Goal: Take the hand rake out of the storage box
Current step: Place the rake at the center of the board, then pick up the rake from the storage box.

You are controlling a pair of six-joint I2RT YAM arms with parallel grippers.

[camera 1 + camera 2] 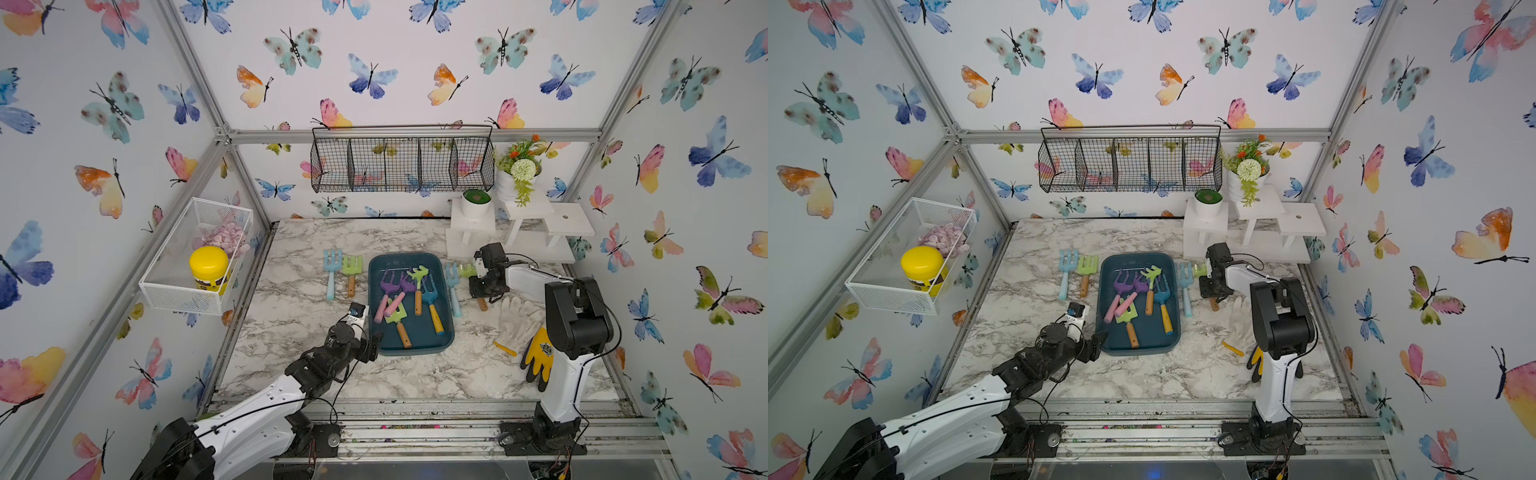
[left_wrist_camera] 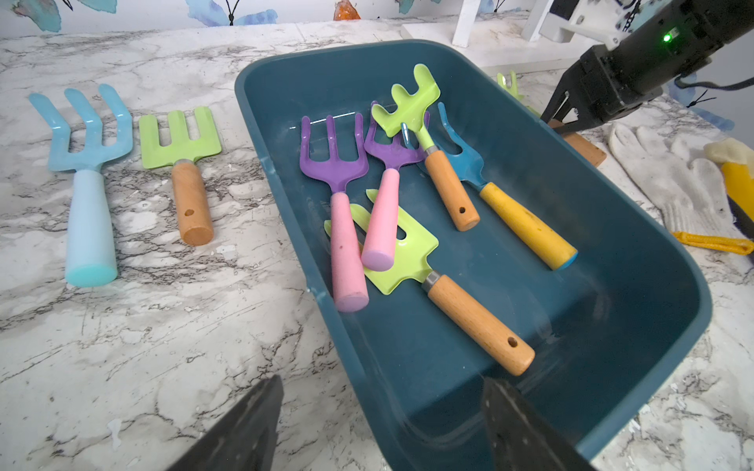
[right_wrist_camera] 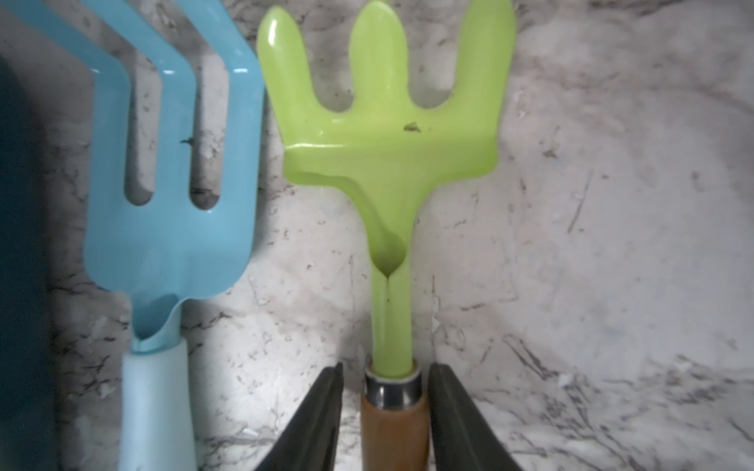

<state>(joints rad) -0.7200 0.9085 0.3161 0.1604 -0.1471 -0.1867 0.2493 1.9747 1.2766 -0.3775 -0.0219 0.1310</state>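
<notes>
Butterfly-papered walls (image 1: 415, 95) enclose a marble counter (image 1: 415, 378). Left of the storage box (image 1: 424, 340), a white mesh basket (image 1: 166, 293) hangs. Left fingers (image 2: 253, 424) stand spread at the box's near corner. Just right of the box, the hand rake (image 3: 387, 151) lies on the counter, with the right fingers (image 3: 314, 420) parted either side of its handle. Gloves (image 1: 519, 320) lie farther right.

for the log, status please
Left hand open by storage box. Right hand open astride green rake, on table outside box. Light blue fork close beside.

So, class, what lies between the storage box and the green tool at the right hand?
A light blue hand fork; the right wrist view shows it.
</notes>
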